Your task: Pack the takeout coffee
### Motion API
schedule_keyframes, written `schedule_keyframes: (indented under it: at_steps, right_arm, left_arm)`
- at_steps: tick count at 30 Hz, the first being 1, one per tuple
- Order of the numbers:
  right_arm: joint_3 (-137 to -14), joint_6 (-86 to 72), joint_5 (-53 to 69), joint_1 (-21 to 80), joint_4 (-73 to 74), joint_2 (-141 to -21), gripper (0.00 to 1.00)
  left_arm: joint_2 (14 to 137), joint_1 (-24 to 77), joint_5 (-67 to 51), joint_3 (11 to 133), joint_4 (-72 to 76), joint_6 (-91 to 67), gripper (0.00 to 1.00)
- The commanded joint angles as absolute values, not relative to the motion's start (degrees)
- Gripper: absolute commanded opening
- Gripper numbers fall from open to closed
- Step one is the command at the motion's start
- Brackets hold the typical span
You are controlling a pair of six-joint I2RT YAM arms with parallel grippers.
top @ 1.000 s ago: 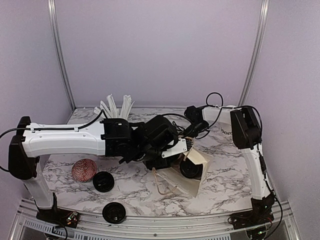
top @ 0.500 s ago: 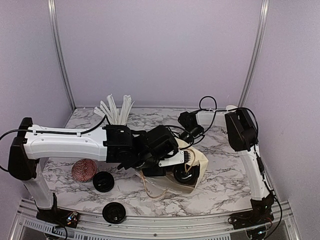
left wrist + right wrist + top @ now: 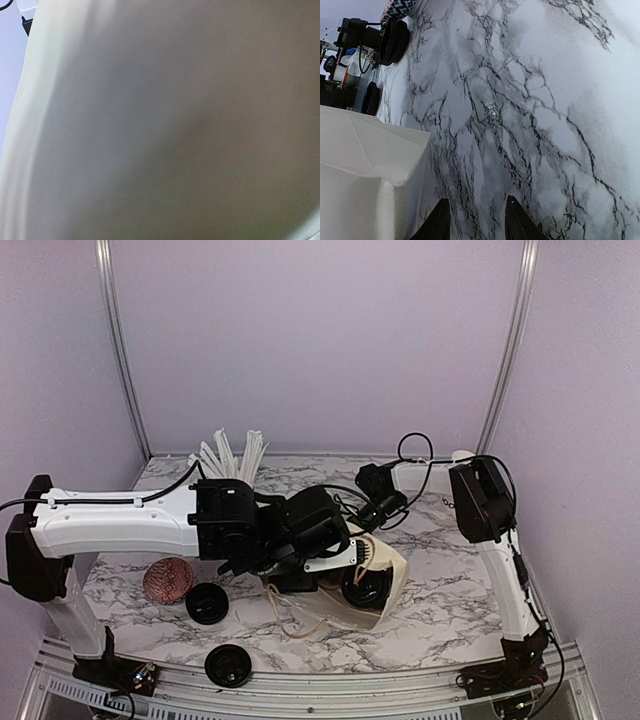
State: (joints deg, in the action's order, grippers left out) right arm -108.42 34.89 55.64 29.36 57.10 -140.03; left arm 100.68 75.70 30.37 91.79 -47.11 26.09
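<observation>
Surface [image 3: 445, 595]: white marble pattern with dark veins, carrying all the items.

Left arm [image 3: 120, 520]: extends from the left edge to the centre, with its wrist at the mouth of the bag.

Right arm [image 3: 500, 560]: rises along the right side and bends inward toward the rear of the bag.

Paper bag [image 3: 392, 565]: cream, lying on its side at the centre with its mouth toward the left arm. Its plain wall [image 3: 160, 120] fills the left wrist view. No print can be read on it.

Left claw [image 3: 340, 565]: inserted into the bag mouth. The fingers are hidden, so it cannot be told whether they are spread or gripping.

Right claw [image 3: 475, 222]: low over the bare surface just beside the bag. The fingers stand apart with nothing between them.

White sticks [image 3: 232, 455]: a fanned bundle at the rear, behind the left arm.

Red-patterned bowl [image 3: 167, 580]: at front left, below the left arm.

Two loose black lids [image 3: 207, 603] [image 3: 228, 666]: the first lies just beside the bowl, the second near the front edge.

Takeout coffee cup [image 3: 365, 585]: inside the bag mouth, against the left claw. Only its round black lid shows; the cup wall and its lettering are hidden.
</observation>
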Motion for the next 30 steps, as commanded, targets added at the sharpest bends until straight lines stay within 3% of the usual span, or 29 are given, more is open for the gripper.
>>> schedule_keyframes:
  at_steps: [1,17,30]
  right_arm:
    - [-107.6,34.1,54.9,30.1,55.2,-139.4,0.37]
    - [-105.9,33.8,56.1,31.5,54.4,-139.5,0.37]
    - [-105.7,34.9,58.1,33.4,55.6,-139.4,0.38]
  left_arm:
    - [99.0,75.9,31.3,90.9,-51.7,25.0,0.37]
    - [104.0,75.5,30.3,90.0,-46.6,27.0,0.36]
    - [107.1,75.0,29.1,92.8,-50.8,25.3,0.37]
